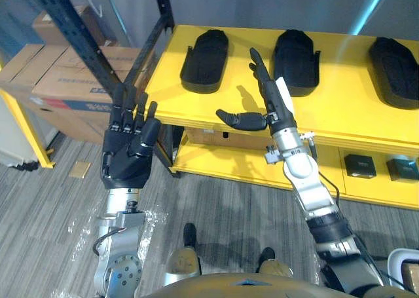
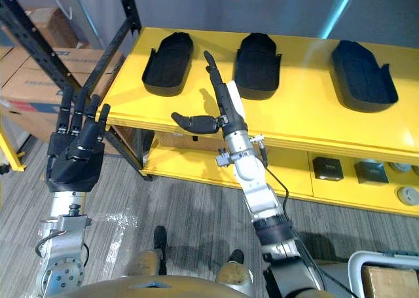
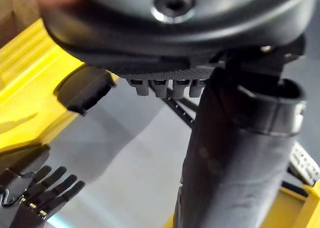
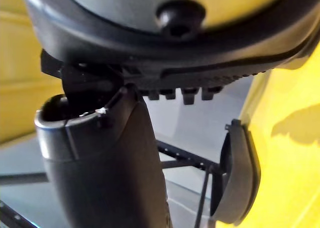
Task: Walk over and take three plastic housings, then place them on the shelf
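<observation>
Three plastic housings (image 1: pixel 205 61) in row on yellow shelf (image 1: pixel 340 108); left hand (image 1: pixel 129 155), right hand (image 1: pixel 278 100) both spread, empty.

Free approach from above and from the front onto yellow shelf top (image 1: pixel 340 108). Bare yellow gaps between left housing (image 1: pixel 205 60), middle housing (image 1: pixel 296 61) and right housing (image 1: pixel 394 71), all well apart. Blocked at shelf's left end by dark rack upright (image 1: pixel 85 39) and diagonal brace (image 1: pixel 152 39), cardboard boxes (image 1: pixel 65 82) behind. Left hand (image 1: pixel 127 150) near that brace; right hand (image 1: pixel 272 98) over front edge, between left and middle housings. Tighter below: lower shelf (image 1: pixel 216 157), small dark boxes (image 1: pixel 359 165) at right.
</observation>
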Controlling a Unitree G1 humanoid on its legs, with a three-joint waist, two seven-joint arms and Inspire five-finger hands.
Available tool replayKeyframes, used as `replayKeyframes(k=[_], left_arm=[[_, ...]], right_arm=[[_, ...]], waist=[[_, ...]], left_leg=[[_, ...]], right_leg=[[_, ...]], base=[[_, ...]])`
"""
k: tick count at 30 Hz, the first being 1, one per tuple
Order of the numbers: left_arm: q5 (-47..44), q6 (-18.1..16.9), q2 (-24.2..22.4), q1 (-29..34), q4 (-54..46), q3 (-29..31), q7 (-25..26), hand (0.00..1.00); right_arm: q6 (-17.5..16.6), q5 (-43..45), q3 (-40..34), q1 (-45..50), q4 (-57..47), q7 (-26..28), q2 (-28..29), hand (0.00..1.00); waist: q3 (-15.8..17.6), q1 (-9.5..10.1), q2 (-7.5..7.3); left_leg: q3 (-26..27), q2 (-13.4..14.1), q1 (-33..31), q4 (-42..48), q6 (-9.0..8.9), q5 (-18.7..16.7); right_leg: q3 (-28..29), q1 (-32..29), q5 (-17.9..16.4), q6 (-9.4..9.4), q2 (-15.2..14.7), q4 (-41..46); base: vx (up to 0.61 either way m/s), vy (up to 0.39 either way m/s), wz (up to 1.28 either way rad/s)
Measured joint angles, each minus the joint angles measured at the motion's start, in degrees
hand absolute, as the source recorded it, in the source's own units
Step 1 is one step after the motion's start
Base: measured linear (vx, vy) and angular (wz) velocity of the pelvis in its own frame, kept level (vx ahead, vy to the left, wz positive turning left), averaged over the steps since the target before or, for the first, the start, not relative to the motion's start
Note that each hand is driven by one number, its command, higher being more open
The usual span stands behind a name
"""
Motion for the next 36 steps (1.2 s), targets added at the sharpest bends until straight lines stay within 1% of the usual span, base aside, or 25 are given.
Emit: replayKeyframes(k=[1,3,5,6,7,10,12,14,18,20,22,23,28,32,33,34,36], left_arm=[[-0.7,-1.2,-0.5,0.0,0.0,0.1,0.0,1.00],[-2.7,-3.4,-1.1,-0.1,0.0,0.5,-0.1,1.00],[-3.8,-4.6,-1.4,0.0,0.0,1.5,-0.2,1.00],[-4.0,-4.8,-1.5,-0.1,0.0,1.8,-0.2,1.00],[-4.1,-5.2,-2.1,-0.2,-0.1,2.1,-0.3,1.00],[-4.2,-6.0,-3.1,-0.2,-0.1,2.0,-0.3,1.00],[-4.4,-6.0,-3.4,-0.3,-0.1,1.7,-0.3,1.00],[-4.4,-6.0,-3.5,-0.8,0.0,1.2,-0.3,1.00],[-4.4,-6.0,-3.7,-1.8,0.0,0.9,-0.2,1.00],[-4.8,-6.1,-4.0,-2.4,0.0,0.8,-0.3,1.00],[-6.3,-6.1,-4.2,-2.5,0.0,0.3,-0.3,1.00],[-8.1,-6.1,-4.7,-2.7,0.0,-0.3,-0.4,1.00],[-9.2,-6.1,-4.7,-3.5,0.5,-0.9,-1.4,1.00],[-9.2,-6.6,-4.7,-3.7,1.6,-1.5,-1.5,1.00],[-9.2,-7.0,-4.7,-3.8,1.6,-1.6,-1.5,1.00],[-9.6,-7.1,-4.7,-3.9,1.6,-1.6,-1.5,1.00],[-10.4,-7.1,-4.7,-4.2,1.7,-2.2,-1.5,1.00]], right_arm=[[-0.1,-2.2,0.0,-2.0,2.0,-1.6,-0.3,1.00],[-0.6,-7.2,0.0,-6.6,6.6,-4.5,-1.5,1.00],[-1.5,-9.2,0.1,-10.4,10.9,-7.3,-2.4,1.00],[-1.8,-9.2,0.1,-11.4,12.1,-8.2,-2.8,1.00],[-2.1,-9.2,0.2,-13.9,14.6,-9.8,-3.6,1.00],[-2.3,-9.1,-0.1,-18.5,18.7,-13.5,-4.4,1.00],[-2.7,-9.1,-0.1,-21.3,20.5,-14.7,-5.2,1.00],[-2.8,-9.2,-0.1,-25.3,25.0,-15.7,-6.3,1.00],[-2.8,-11.4,0.2,-27.7,28.5,-17.7,-7.9,1.00],[-2.8,-11.7,1.8,-29.6,30.5,-18.6,-9.1,1.00],[-2.9,-12.3,2.4,-29.8,30.6,-19.8,-9.8,1.00],[-3.5,-13.9,3.2,-30.4,31.1,-21.0,-10.9,1.00],[-3.8,-16.0,4.6,-32.7,31.5,-22.0,-12.1,1.00],[-3.5,-16.0,5.8,-34.2,33.6,-23.2,-12.2,1.00],[-3.1,-16.0,5.8,-34.5,33.7,-23.6,-12.2,1.00],[-2.7,-16.0,5.9,-35.0,33.7,-24.0,-12.2,1.00],[-2.5,-16.0,6.0,-35.6,34.1,-24.5,-12.3,1.00]], waist=[[0.1,0.12,-0.11],[1.1,1.42,-0.33],[1.9,2.20,-0.24],[2.1,2.51,-0.15],[3.3,2.92,0.06],[5.6,3.09,0.29],[7.0,3.19,0.69],[8.9,3.44,1.34],[10.6,4.21,2.05],[11.7,4.27,2.37],[11.8,4.26,2.43],[12.3,4.07,2.56],[13.6,4.01,2.99],[13.8,3.93,3.02],[14.1,3.93,3.17],[14.2,3.92,3.38],[14.5,4.06,3.72]], left_leg=[[-0.9,-0.1,-0.6,0.0,-0.08,0.2],[-1.7,-0.1,-1.3,0.0,-0.13,0.6],[-2.6,-0.1,-2.4,0.0,-0.41,0.4],[-2.8,-0.1,-2.8,0.0,-0.37,0.5],[-3.1,-0.1,-3.1,0.0,-0.63,0.9],[-4.1,-0.1,-4.3,0.0,-0.39,1.3],[-4.2,-0.1,-5.1,0.0,-0.53,1.9],[-4.3,-0.3,-5.3,0.0,-0.18,2.3],[-4.9,-0.3,-6.1,0.0,-0.11,2.8],[-5.0,-0.4,-6.5,0.0,-0.14,3.0],[-5.2,-0.6,-6.9,0.1,-0.07,3.4],[-5.4,-1.0,-6.7,0.1,0.17,3.8],[-5.6,-1.1,-6.8,0.1,0.07,4.1],[-5.7,-1.3,-6.8,0.0,0.00,4.0],[-5.7,-1.3,-6.8,0.0,-0.08,3.9],[-5.7,-1.3,-6.9,0.0,-0.61,3.5],[-5.7,-1.4,-7.0,0.0,-0.68,3.4]], right_leg=[[-0.8,-0.1,0.0,-0.05,0.0,0.0],[-1.6,-0.3,-0.2,-0.26,0.1,0.2],[-2.5,-0.8,-0.4,-0.07,0.1,0.4],[-2.7,-1.1,-0.4,-0.07,0.1,0.5],[-2.8,-1.5,-0.4,-0.15,0.1,1.2],[-3.6,-2.5,-0.7,-0.37,-0.1,2.2],[-3.6,-3.6,-0.8,-0.53,-0.3,3.1],[-3.5,-4.4,-1.3,-0.67,-0.8,4.6],[-3.7,-5.7,-2.5,-0.65,-1.2,6.8],[-3.7,-6.9,-3.1,-0.48,-1.7,8.7],[-3.7,-7.7,-3.7,-0.39,-2.2,9.9],[-3.8,-7.8,-4.3,-0.33,-2.8,11.0],[-3.7,-8.6,-5.1,-0.47,-3.2,12.5],[-3.7,-9.1,-6.2,-0.75,-3.8,14.2],[-3.7,-9.2,-6.3,-0.79,-3.9,14.3],[-3.6,-9.5,-6.4,-0.79,-4.0,14.5],[-3.6,-9.7,-6.4,-0.78,-4.2,15.2]], base=[[-0.06,-0.008,0.35],[-0.07,-0.002,0.25],[-0.06,-0.007,0.20],[-0.06,-0.001,0.17],[-0.05,0.001,0.10],[-0.07,-0.005,0.14],[-0.05,-0.010,0.05],[-0.04,-0.013,0.02],[-0.01,-0.035,0.06],[-0.01,-0.046,0.04],[0.01,-0.047,0.06],[0.01,-0.038,0.07],[-0.01,-0.034,0.02],[-0.04,-0.034,0.04],[-0.05,-0.028,0.02],[-0.05,-0.025,0.01],[-0.04,-0.027,0.01]])
